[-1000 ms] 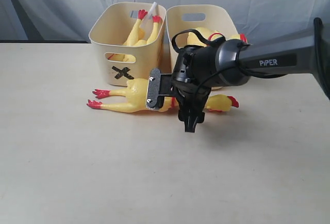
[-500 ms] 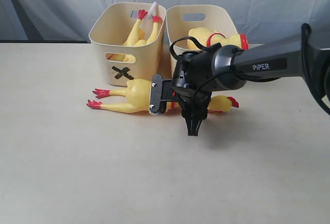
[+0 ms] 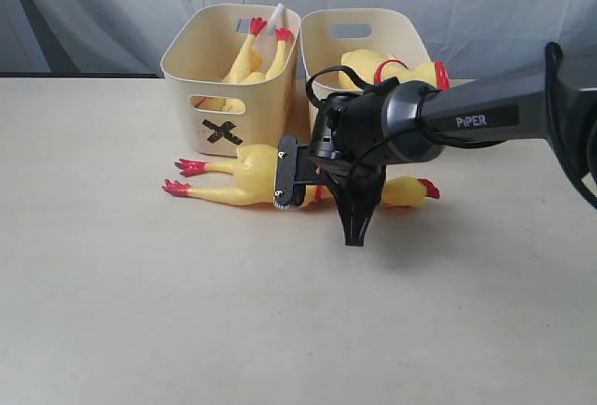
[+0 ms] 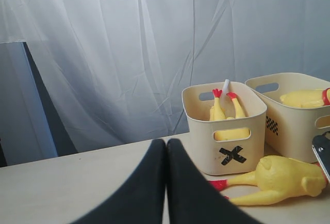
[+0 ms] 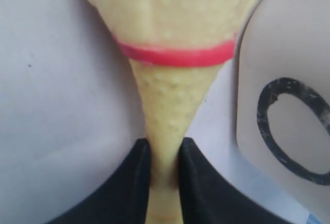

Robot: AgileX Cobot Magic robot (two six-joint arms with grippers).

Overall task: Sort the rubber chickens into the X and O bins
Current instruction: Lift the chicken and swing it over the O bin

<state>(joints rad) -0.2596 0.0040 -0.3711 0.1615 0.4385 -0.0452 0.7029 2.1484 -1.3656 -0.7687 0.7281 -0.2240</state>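
Largely, the right claw (image 5: 164,149) hides the chicken's (image 3: 244,174) pinched neck.

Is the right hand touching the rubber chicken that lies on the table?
Touching. The right wrist view shows it: both black fingers of the right hand press against the thin neck of the rubber chicken, with no gap on either side.

- chicken (image 3: 244,174) on the table (image 3: 140,312): yellow, red feet, red neck ring
- X bin (image 3: 270,106) at eleven o'clock: cream, black cross
- O bin (image 3: 396,34) at one o'clock: cream, black ring
- arm (image 3: 504,111): dark grey, white lettering
- table: beige
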